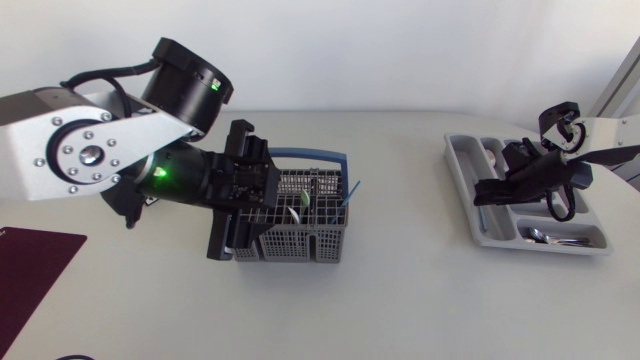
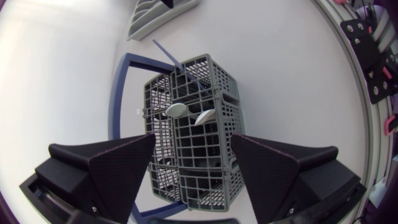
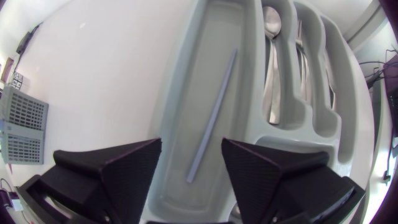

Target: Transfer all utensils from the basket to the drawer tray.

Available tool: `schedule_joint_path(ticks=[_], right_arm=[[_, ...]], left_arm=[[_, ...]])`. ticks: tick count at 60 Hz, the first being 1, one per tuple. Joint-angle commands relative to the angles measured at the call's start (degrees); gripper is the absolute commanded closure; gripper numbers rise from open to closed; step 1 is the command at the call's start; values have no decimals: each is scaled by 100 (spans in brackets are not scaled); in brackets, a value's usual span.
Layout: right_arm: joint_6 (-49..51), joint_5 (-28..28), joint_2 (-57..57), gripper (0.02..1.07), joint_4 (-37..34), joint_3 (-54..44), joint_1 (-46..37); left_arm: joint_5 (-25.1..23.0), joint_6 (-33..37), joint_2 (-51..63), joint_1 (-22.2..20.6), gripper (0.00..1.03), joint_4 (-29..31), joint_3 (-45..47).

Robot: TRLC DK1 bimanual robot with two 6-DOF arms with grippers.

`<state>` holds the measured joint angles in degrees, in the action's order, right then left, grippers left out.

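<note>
The grey wire basket (image 1: 300, 232) with a blue handle (image 1: 325, 155) stands mid-table. It holds two white spoons (image 2: 177, 110) and a thin blue stick (image 2: 180, 64). My left gripper (image 1: 245, 200) hovers over the basket's left end, open, with the basket (image 2: 199, 134) showing between its fingers (image 2: 112, 162). The grey drawer tray (image 1: 470, 160) lies at the right. My right gripper (image 1: 490, 192) hangs open over the tray's long compartment (image 3: 205, 37). A pale blue stick (image 3: 214, 118) lies loose on the floor of that compartment, ahead of the right gripper (image 3: 191, 146).
Metal spoons (image 3: 271, 62) and other cutlery (image 3: 301, 68) fill the tray's narrow compartments. A dark red mat (image 1: 30, 265) lies at the table's left edge. Bare white tabletop separates basket and tray.
</note>
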<state>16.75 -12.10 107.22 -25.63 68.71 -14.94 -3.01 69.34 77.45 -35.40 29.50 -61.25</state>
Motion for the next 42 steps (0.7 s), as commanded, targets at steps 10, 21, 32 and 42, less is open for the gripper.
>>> schedule_joint_path(ticks=[10,21,32,42], right_arm=[[82,111,-1080,7,93,-657,510],[47,129,-1643,7,23,-868,931],[-49,305,-2117,7,-83,-1008,1415],[-146,392,-2390,7,-179,-1070,1670]], left_arm=[[10,800,517,-108,36,21,-378],[2,1134,728,-134,48,30,-537],[-16,1424,921,-152,65,12,-598],[-95,1495,1062,-160,67,-14,-598]])
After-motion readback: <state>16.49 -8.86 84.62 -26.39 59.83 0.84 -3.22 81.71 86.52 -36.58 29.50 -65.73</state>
